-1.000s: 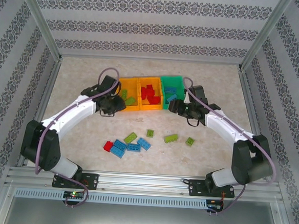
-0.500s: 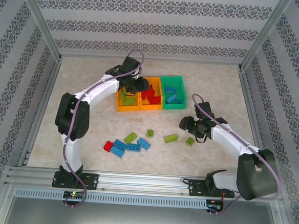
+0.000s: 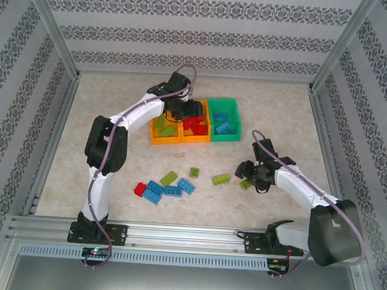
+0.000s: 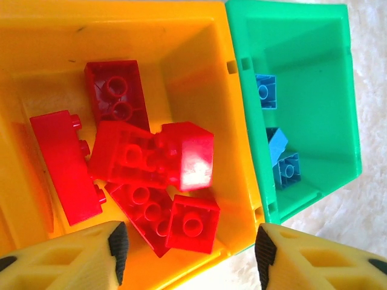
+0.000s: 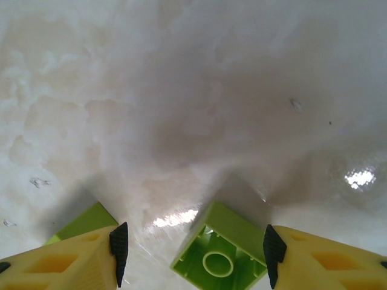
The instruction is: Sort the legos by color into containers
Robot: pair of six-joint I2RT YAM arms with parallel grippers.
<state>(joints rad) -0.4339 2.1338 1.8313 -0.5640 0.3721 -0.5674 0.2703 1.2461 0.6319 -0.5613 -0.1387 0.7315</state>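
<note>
My left gripper [image 4: 190,244] hangs with its jaws wide apart and nothing between them, over the middle bin [image 4: 239,151]. The fingers touch nothing that I can see. Inside that bin I count six red bricks [image 4: 130,160], heaped together. Just beside it on the right, the green bin [image 4: 314,60] holds three blue bricks [image 4: 265,90]. The left bin [image 3: 164,141] has lime green bricks [image 3: 168,131] in it, too crowded under my arm to count. The three bins stand touching in a row toward the far edge of the table [image 3: 101,138], about midway along it. My right gripper [image 5: 195,254] is low over the table, right of its middle and toward the near edge. Its jaws are spread too, with one lime green brick [image 5: 224,257] lying hollow side up between the fingers. The brick sits nearer the right finger, and I cannot tell whether that finger touches it; nothing is clamped. Toward the near edge lie one loose red brick [image 3: 139,189], four loose blue bricks [image 3: 155,187] and three more loose green bricks [image 3: 169,178].
</note>
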